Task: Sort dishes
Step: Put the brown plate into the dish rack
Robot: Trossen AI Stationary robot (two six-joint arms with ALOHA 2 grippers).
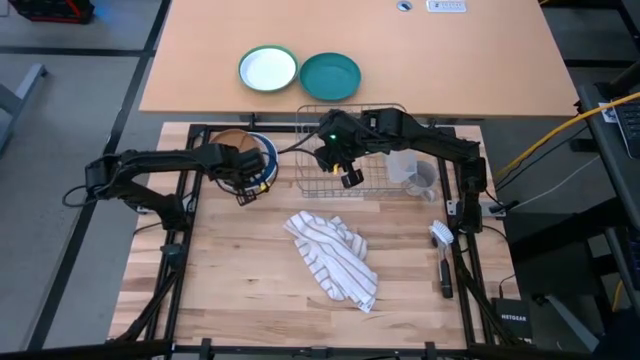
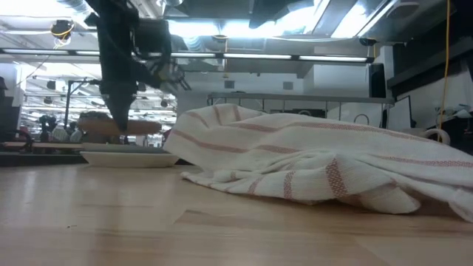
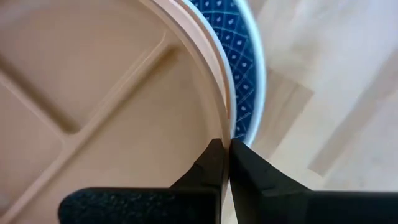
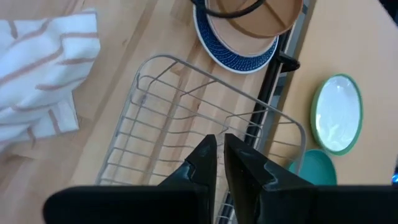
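Tan plate [image 3: 112,93] rim between left gripper [image 3: 225,155] fingers

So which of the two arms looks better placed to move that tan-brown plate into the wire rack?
The left. The left gripper is shut on the rim of the tan-brown round plate, which sits atop the dark blue patterned plate. The right gripper hovers shut over the wire dish rack, holding nothing.

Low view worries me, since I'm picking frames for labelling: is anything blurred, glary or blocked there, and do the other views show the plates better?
Low view: bright ceiling lights glare, and the striped towel blocks much of the table. High view: even light, tan-brown plate on the blue plate under the left gripper. Left wrist view: tan-brown plate fills the frame, soft from closeness.
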